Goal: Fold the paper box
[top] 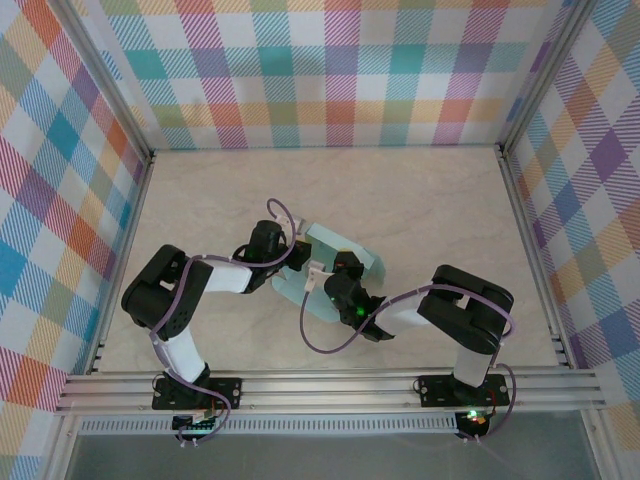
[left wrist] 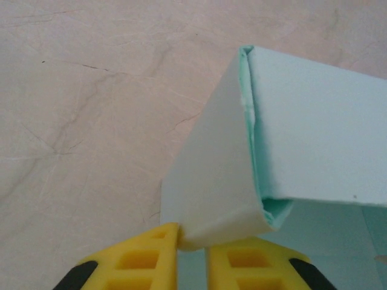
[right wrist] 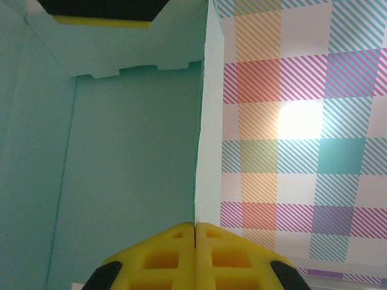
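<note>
The paper box (top: 347, 251) is pale mint card, partly folded up at the middle of the table between both grippers. In the left wrist view a folded flap of the paper box (left wrist: 314, 133) slopes down to my left gripper (left wrist: 193, 237). Its yellow fingertips (left wrist: 148, 251) stand nearly together, not yet pinching the flap's rounded lower edge. My left gripper (top: 299, 262) is at the box's left side. My right gripper (right wrist: 195, 227) is shut on an upright panel of the paper box (right wrist: 133, 151), seen edge-on. It (top: 336, 283) holds the box's far side.
The beige marbled table (top: 430, 200) is walled by plaid panels (top: 330, 70) at the back and both sides. Aluminium rails (top: 330, 390) run along the near edge. The right wrist view looks past the card at a plaid wall (right wrist: 296, 121).
</note>
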{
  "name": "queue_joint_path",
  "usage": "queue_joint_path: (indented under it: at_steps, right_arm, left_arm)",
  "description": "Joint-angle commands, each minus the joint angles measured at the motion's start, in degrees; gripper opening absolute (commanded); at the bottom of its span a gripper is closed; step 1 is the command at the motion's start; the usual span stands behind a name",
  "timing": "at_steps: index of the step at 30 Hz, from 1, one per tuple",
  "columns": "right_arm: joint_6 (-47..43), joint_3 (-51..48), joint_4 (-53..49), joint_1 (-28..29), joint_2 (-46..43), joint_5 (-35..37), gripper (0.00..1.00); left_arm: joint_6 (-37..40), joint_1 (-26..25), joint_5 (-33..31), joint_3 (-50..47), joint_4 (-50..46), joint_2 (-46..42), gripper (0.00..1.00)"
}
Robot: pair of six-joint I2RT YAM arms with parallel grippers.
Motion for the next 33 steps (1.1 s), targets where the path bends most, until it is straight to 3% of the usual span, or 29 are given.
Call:
queue_joint_path:
  at_steps: [1,7,11,20,23,30,33]
  right_arm:
    - [2.8,-0.2,-6.2,0.7,0.3,-2.4,0.0]
    - [5.2,0.1,-8.7,0.7,-0.4,-2.4,0.0]
    - [5.6,0.3,-9.3,0.7,-0.7,-2.4,0.0]
    - [6.0,0.6,-9.6,0.7,-0.8,-2.5,0.0]
    - [6.1,0.6,-9.8,0.6,-1.0,-2.5,0.0]
    - [6.7,0.6,-10.5,0.6,-1.2,-2.6,0.0]
    - [7.0,0.7,-11.0,0.6,-1.2,-2.5,0.0]
  left_arm:
    - [-1.7,-1.5,1.0,1.3,2.3,0.4,0.13]
    - [-1.4,-1.5,2.1,1.0,2.5,0.0,0.08]
    - [-1.5,-1.5,2.7,1.3,2.9,0.4,0.21]
    - [0.2,-1.5,4.4,2.3,4.0,1.8,0.38]
    - [1.1,-1.5,4.2,2.6,3.7,2.5,0.37]
    - [-0.1,-1.5,3.9,3.9,2.6,3.3,0.18]
    - [-1.5,-1.6,5.0,5.6,0.6,3.9,0.18]
